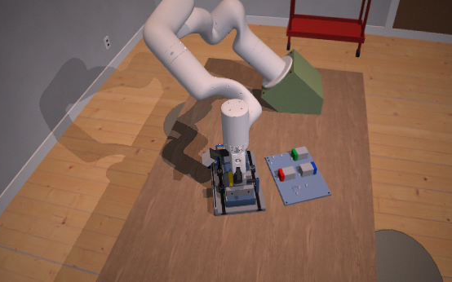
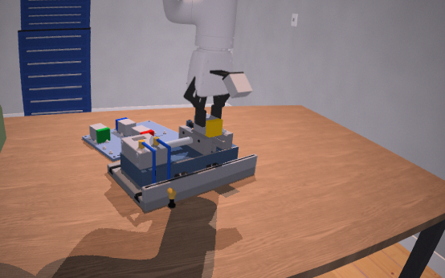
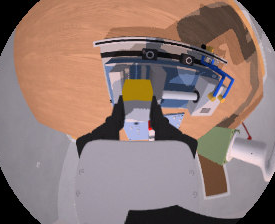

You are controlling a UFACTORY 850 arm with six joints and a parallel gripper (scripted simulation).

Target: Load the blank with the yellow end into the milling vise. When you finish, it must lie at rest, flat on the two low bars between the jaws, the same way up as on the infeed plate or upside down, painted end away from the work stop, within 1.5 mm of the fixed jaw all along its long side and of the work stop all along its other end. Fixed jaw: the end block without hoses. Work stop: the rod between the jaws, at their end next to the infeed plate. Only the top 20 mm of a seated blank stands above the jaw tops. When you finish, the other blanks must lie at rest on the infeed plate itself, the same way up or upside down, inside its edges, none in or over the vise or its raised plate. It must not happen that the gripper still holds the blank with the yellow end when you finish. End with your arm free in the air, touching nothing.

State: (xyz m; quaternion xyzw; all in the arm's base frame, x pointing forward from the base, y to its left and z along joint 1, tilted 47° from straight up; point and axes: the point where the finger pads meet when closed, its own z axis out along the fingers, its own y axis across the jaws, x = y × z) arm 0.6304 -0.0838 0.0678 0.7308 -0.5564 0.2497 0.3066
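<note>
My gripper is shut on the grey blank with the yellow end. It holds the blank low between the jaws of the milling vise, close to the fixed jaw. The yellow end points away from the infeed plate. The blank also shows in the top view and between my black fingers in the wrist view. The jaw with blue hoses stands at the side toward the arm's base. I cannot tell whether the blank rests on the low bars.
Three other blanks lie on the infeed plate: green-ended, red-ended and blue-ended. A green box holds the arm's base at the table's back. A red cart stands on the floor beyond.
</note>
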